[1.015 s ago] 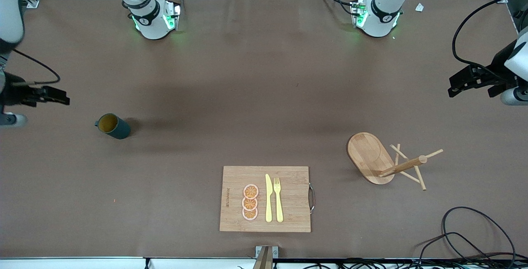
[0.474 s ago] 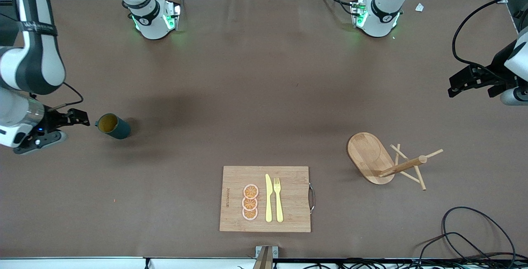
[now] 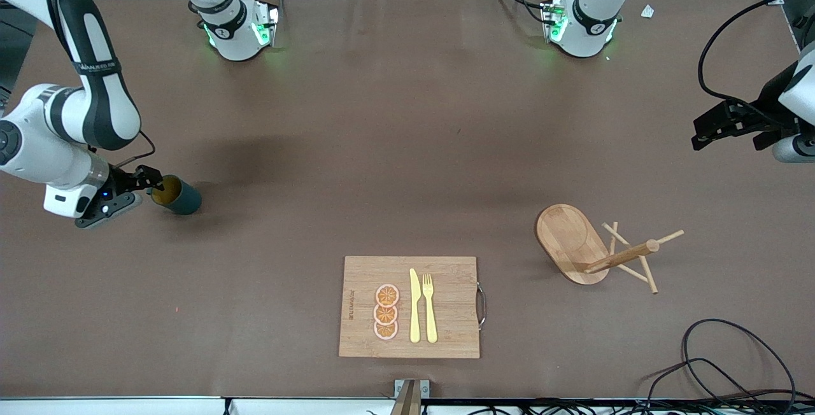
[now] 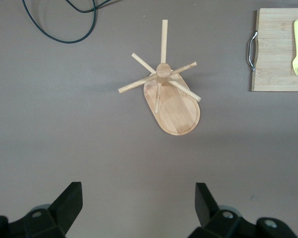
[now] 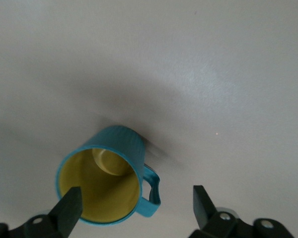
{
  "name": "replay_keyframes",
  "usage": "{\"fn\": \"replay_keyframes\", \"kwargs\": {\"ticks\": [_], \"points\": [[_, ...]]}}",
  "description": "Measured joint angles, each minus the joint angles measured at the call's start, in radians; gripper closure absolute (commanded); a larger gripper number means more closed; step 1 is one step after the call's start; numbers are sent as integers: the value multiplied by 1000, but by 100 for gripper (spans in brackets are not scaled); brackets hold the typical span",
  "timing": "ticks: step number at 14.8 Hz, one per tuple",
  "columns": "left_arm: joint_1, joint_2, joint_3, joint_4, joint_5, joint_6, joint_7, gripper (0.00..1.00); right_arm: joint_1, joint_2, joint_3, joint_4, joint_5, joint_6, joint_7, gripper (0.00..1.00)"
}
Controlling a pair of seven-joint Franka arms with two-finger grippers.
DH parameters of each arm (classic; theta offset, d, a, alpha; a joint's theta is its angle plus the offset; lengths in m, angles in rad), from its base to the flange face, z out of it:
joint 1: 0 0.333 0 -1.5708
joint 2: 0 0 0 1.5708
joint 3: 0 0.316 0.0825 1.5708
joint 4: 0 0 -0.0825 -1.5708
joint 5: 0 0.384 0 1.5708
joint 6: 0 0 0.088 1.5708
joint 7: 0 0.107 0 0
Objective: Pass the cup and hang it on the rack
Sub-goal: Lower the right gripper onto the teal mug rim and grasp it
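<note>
Your right pincer (image 3: 155,181) spread apart over the dark teal cylindrical mug (image 3: 176,195) at frame left, your left pincer (image 3: 732,127) waiting, spread apart, at the right edge.

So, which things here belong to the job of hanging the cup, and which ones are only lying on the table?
For the job:
- cup, upright, toward the right arm's end
- rack, standing toward the left arm's end
- right claw, open, at the cup
- left claw, open, waiting

Just lying about:
- cutting board, with knife, fork, orange slices
- cable
</note>
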Motion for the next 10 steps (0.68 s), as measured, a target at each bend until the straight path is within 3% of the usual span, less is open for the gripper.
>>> {"fn": "replay_keyframes", "kwargs": {"ticks": [2,3,5,6,7,10], "points": [[0,0,0,0,0,0,0,0,-7,25,0,-12,3,25,-20,21],[0,0,0,0,0,0,0,0,-7,36,1,-18,3,34,-23,33],[0,0,0,0,0,0,0,0,-7,55,3,-29,3,54,-24,79],[0,0,0,0,0,0,0,0,-7,62,4,-32,3,61,-25,92],[0,0,0,0,0,0,0,0,-6,66,6,-32,3,63,-26,98],[0,0,0,0,0,0,0,0,-3,67,9,-30,3,64,-26,100]]}}
